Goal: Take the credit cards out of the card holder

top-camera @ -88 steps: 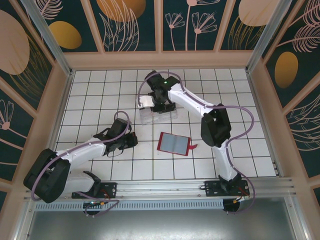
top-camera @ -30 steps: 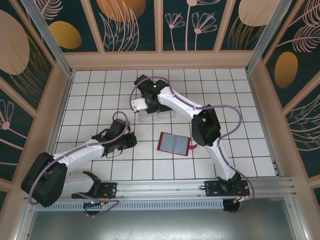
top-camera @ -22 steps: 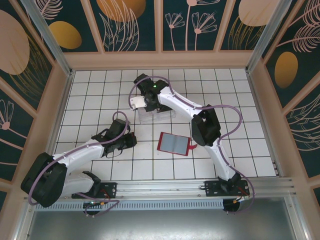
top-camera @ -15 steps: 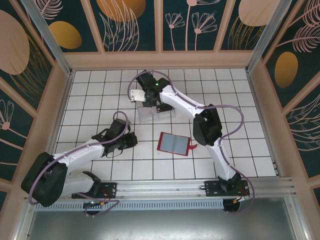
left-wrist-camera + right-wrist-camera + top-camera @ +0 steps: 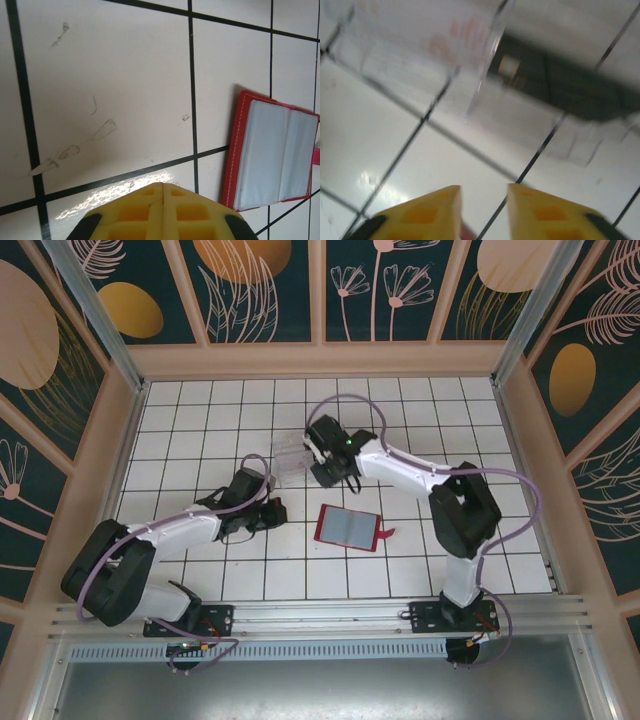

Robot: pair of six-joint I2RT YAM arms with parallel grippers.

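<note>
The holder [image 5: 348, 528] is laid open and flat on the tiles [image 5: 125, 75], grey inside up, well apart from the tray [image 5: 291, 462]. A dark card [image 5: 555, 85] is seen, blurred, through the tray's clear wall and is judged to lie inside the tray. No dark card is seen in the holder's pockets; whether one is tucked deeper cannot be told.

The right gripper [image 5: 484, 206] is moving quickly from the tray towards the holder, its fingers apart with nothing between them. The left gripper [image 5: 162, 197] is pressed together and empty, low over the tiles just left of the holder.

The step in hand is judged to be the move across from the tray to the holder. It is done well if the right gripper is kept clear of the tray wall as it is swung, so that the light tray is not knocked or dragged.

The pockets are then best checked from close above. Should a card be found, the holder's left edge is best pinned by the closed left gripper, since so thin a holder is easily slid. The card is then taken squarely by its exposed edge and drawn out along the pocket mouth, not upward.
</note>
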